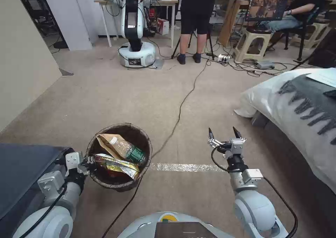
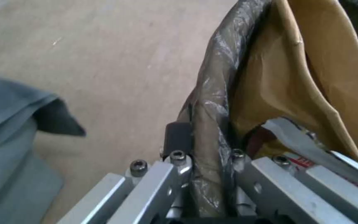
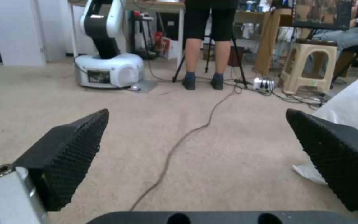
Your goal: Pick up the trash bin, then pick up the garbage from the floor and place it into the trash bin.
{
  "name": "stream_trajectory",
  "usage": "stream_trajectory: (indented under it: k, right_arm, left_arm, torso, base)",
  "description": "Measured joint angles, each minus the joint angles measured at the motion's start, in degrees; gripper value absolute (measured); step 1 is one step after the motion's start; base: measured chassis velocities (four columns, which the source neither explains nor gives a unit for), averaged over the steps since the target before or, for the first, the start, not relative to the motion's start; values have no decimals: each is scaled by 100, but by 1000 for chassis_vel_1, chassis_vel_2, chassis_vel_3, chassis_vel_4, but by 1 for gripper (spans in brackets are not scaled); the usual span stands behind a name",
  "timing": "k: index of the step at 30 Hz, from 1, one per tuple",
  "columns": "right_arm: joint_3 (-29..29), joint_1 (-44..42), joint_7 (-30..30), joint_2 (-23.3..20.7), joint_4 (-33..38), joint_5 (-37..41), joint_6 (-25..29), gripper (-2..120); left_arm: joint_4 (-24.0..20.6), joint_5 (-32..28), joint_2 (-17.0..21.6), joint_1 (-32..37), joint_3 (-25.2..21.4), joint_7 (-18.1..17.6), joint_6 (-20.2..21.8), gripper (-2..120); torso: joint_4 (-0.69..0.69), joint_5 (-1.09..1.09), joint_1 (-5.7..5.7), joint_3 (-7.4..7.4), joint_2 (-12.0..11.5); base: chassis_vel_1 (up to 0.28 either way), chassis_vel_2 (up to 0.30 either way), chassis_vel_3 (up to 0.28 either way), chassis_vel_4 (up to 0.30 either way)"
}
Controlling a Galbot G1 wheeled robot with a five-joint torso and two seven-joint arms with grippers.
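The trash bin (image 1: 105, 182) hangs at my lower left, its dark brown bag folded over the rim. My left gripper (image 1: 87, 163) is shut on that rim; the left wrist view shows the bag-covered rim (image 2: 210, 124) pinched between the fingers (image 2: 179, 137). Inside lie garbage pieces: a tan paper bag (image 1: 105, 142), a plastic bottle (image 1: 127, 150) and a yellow snack wrapper (image 1: 117, 164). The tan paper bag (image 2: 311, 77) also fills much of the left wrist view. My right gripper (image 1: 224, 133) stands open over bare carpet with nothing between its fingertips (image 3: 69, 152).
A black cable (image 1: 180, 112) runs across the carpet under the bin. A bed with white bedding and a grey throw (image 1: 301, 105) stands at the right. Grey cloth (image 1: 21, 168) lies at my left. Another robot (image 1: 134, 38), a standing person, a stool (image 1: 252, 44) and floor wiring are far ahead.
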Motion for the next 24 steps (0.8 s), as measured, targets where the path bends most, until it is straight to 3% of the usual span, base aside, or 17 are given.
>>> stream_trajectory:
  k: [10,24]
  right_arm:
    - [5,-23,2,16,-2,13,2,100]
    - [52,-56,1,14,7,58,10,100]
  left_arm:
    - [0,-295,34,-54,-56,-299,229,0]
    - [183,-426,68,-133,-18,-328,281,0]
  torso:
    - [0,0,0,0,0]
    - [0,0,0,0,0]
  base:
    - [0,0,0,0]
    - [0,0,0,0]
